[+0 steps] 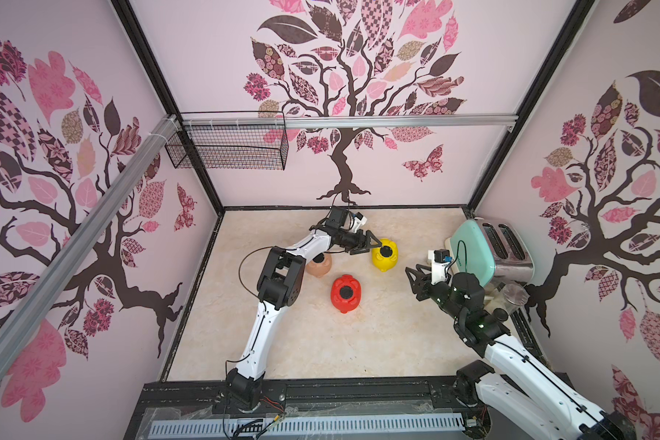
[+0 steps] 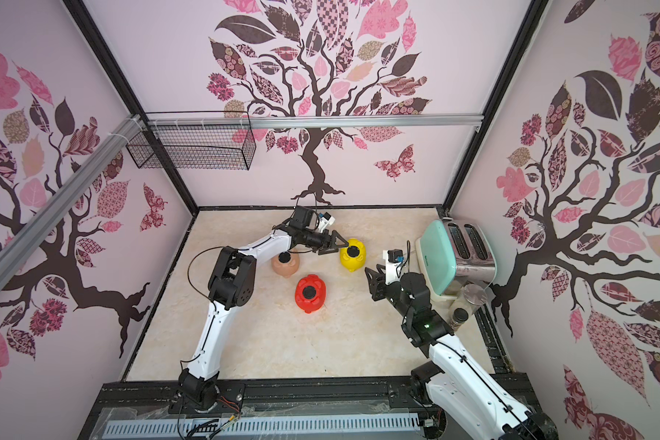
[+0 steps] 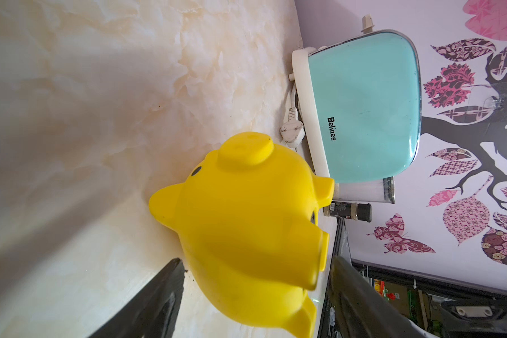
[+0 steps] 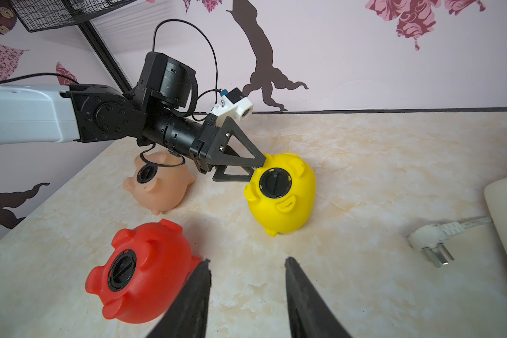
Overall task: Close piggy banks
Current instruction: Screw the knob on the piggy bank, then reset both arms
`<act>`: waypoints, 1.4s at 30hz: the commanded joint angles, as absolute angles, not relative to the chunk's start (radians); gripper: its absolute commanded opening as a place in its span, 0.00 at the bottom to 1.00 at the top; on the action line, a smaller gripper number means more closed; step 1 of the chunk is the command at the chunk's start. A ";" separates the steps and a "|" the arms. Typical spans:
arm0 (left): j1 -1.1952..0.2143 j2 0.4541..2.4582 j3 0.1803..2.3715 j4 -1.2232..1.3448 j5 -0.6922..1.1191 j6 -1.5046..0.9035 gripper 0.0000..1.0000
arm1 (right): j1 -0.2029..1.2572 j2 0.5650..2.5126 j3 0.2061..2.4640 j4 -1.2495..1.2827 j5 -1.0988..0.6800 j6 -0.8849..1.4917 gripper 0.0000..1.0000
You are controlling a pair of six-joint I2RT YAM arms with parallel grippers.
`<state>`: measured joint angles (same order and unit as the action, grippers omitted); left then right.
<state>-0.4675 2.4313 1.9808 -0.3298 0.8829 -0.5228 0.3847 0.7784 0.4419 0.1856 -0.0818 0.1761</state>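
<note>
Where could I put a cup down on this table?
Widest bare stretch: the table between the red pig and the front rail. Crowded: the yellow pig with the left tool at it, the peach pig, the toaster and jars.

Both top views look steeply down from high above the front edge. They are nearly alike and take in the whole marble surface [image 1: 321, 343] and the walls [image 1: 397, 190] around it. The left wrist view, rolled sideways, sits low and very near the yellow piggy bank [image 3: 246, 234], facing the toaster [image 3: 363, 102] beyond. The right wrist view looks across from farther back at the red piggy bank [image 4: 158, 263], the peach-pink piggy bank [image 4: 164, 187] and the left gripper [image 4: 258, 167]. Both wrist views share the yellow one.
</note>
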 commanded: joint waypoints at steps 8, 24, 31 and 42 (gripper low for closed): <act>-0.471 2.336 1.948 -0.286 0.883 -0.514 0.82 | 0.386 0.777 0.454 0.195 -0.084 0.170 0.45; -0.437 1.739 1.447 -0.134 0.602 -0.431 0.79 | 0.386 0.765 0.436 0.212 -0.087 0.187 0.47; -0.440 1.317 1.074 -0.059 0.242 -0.368 0.81 | 0.386 0.729 0.417 0.221 -0.061 0.207 0.50; -0.416 0.856 0.624 -0.097 -0.401 -0.360 0.93 | 0.385 0.667 0.378 0.171 0.238 0.239 0.99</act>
